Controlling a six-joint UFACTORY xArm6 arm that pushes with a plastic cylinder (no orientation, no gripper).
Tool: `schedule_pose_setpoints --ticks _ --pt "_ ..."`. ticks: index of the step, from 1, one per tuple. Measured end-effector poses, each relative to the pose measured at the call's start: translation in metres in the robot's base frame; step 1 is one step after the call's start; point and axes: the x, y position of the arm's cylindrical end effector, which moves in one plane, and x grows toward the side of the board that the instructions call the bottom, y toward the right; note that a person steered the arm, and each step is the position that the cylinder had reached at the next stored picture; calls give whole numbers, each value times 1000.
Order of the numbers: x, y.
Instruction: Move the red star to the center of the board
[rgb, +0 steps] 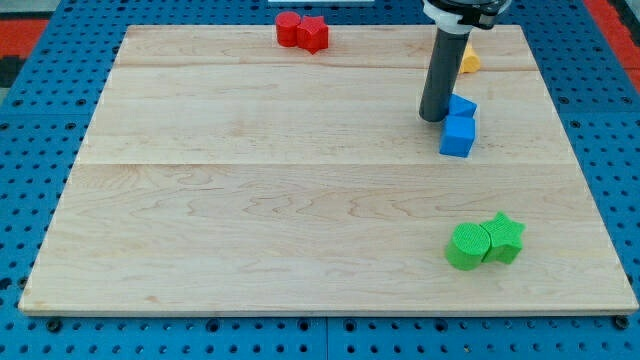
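The red star (314, 34) lies at the view's top edge of the wooden board (250, 200), left of centre, touching a red cylinder (289, 28) on its left. My tip (433, 117) is at the lower end of the dark rod, at the view's upper right. It stands far to the right of the red star and just left of two blue blocks (459, 125), close to or touching them.
A yellow block (467, 60) shows partly behind the rod near the top right. A green cylinder (466, 246) and a green star (505, 237) sit together at the lower right. A blue pegboard surrounds the board.
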Motion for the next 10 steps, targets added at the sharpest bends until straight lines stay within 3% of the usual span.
schedule_pose_setpoints --ticks 4,6,7,10 --pt "-23 -17" --pt "-95 -42" --pt "-165 -43" --pt "-177 -84"
